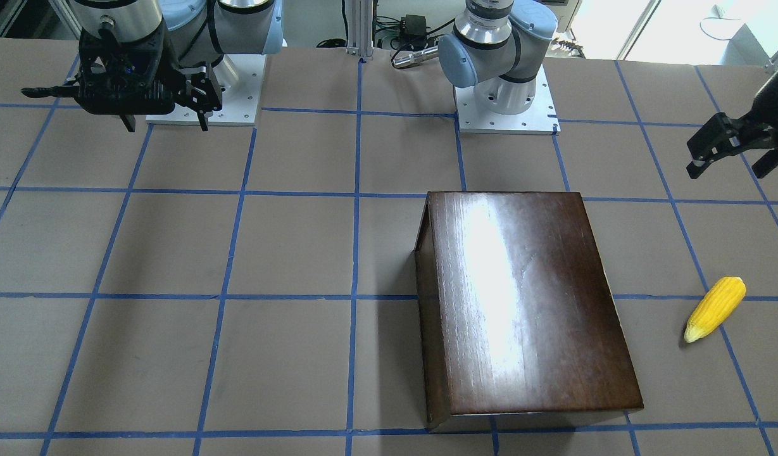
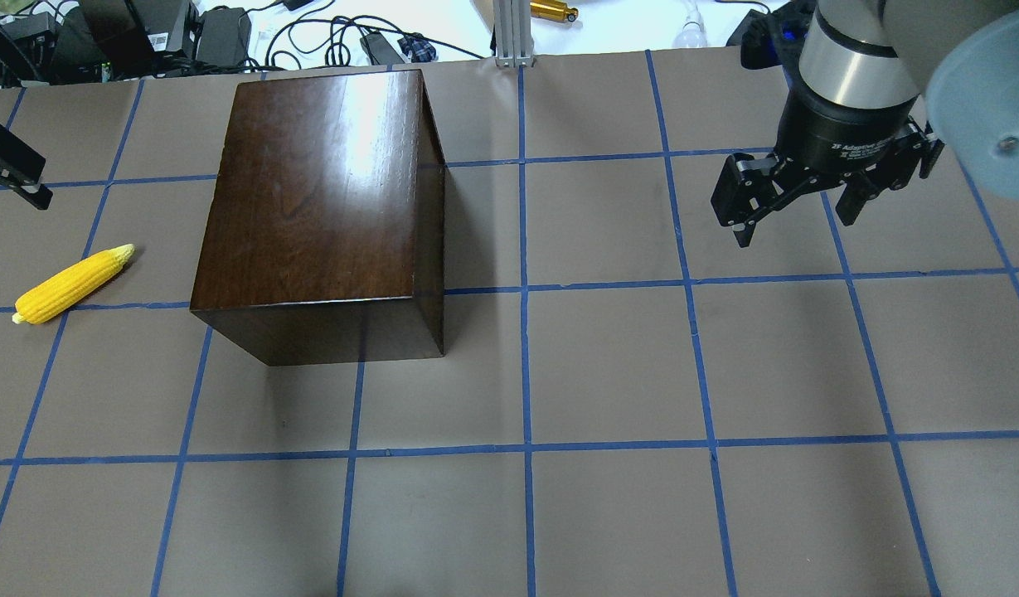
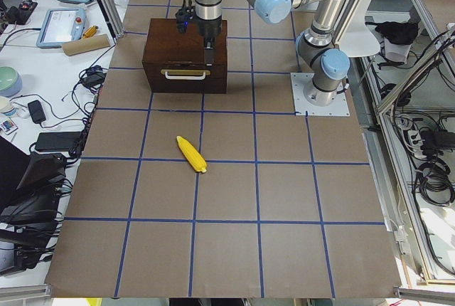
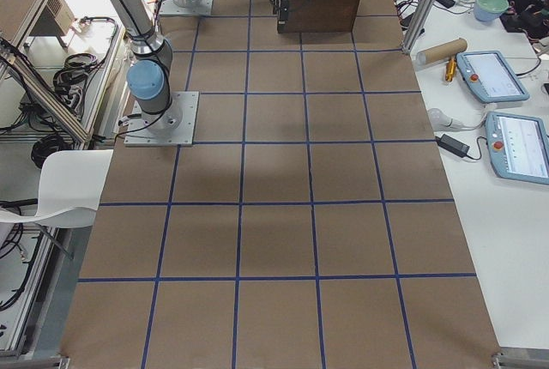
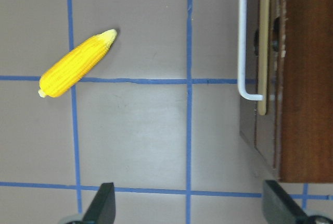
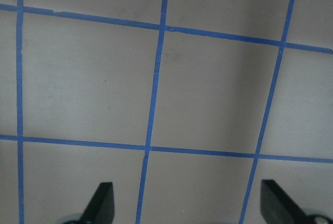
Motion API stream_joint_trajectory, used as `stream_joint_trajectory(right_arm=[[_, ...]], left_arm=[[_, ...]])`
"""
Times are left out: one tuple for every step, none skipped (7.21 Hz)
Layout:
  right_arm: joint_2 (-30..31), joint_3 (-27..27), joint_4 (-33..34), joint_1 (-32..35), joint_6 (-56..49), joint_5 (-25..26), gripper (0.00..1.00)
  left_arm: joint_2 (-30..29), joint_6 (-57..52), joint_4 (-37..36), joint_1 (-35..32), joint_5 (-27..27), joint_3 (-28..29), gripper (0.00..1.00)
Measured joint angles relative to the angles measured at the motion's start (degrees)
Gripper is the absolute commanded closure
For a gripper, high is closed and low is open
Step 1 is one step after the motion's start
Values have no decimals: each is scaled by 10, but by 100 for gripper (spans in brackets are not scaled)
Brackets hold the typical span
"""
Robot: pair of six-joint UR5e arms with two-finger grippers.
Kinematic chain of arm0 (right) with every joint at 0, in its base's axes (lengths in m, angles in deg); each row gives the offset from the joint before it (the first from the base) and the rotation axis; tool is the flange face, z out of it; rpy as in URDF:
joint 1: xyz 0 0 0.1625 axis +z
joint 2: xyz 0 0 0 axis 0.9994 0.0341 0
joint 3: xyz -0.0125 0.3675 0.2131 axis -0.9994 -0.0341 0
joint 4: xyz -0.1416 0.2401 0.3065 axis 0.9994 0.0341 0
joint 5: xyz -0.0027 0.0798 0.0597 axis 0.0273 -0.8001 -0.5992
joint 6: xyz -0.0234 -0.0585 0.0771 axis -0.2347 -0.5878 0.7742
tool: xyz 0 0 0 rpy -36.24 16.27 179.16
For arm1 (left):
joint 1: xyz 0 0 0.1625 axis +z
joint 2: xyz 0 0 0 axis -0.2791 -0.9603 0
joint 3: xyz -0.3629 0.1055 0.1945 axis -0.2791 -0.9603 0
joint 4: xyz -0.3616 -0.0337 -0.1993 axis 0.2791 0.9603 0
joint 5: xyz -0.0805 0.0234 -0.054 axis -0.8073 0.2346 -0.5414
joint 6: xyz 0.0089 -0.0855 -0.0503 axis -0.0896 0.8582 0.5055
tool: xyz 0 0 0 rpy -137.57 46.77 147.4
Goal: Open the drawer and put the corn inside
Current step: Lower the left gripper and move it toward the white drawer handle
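The dark glossy wooden box (image 2: 318, 191) stands left of the table's middle. Its drawer (image 5: 270, 73) is shut; its front panel with a white handle (image 5: 242, 36) faces the table's left end and also shows in the exterior left view (image 3: 186, 75). The yellow corn (image 2: 71, 283) lies on the table apart from the box, in front of the drawer side; it also shows in the front-facing view (image 1: 716, 308) and the left wrist view (image 5: 77, 63). My left gripper (image 1: 730, 166) is open and empty, raised above the table near the corn. My right gripper (image 2: 795, 220) is open and empty, far right of the box.
The brown table cover (image 2: 608, 373) carries a blue tape grid. Both arm bases (image 1: 506, 107) stand at the robot's edge. Cables, tablets and a cardboard tube (image 4: 441, 50) lie on the white side table beyond the far edge.
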Motion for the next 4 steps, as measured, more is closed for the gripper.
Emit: stream_joint_trajectory(right_arm=[[0, 0, 0, 0, 0, 0, 0], [0, 0, 0, 0, 0, 0, 0], [0, 0, 0, 0, 0, 0, 0], [0, 0, 0, 0, 0, 0, 0]], left_arm=[[-22, -29, -25, 7, 0, 1, 0], [-48, -41, -47, 10, 0, 2, 0], [-76, -45, -71, 11, 0, 0, 0], [-106, -44, -99, 11, -3, -2, 0]])
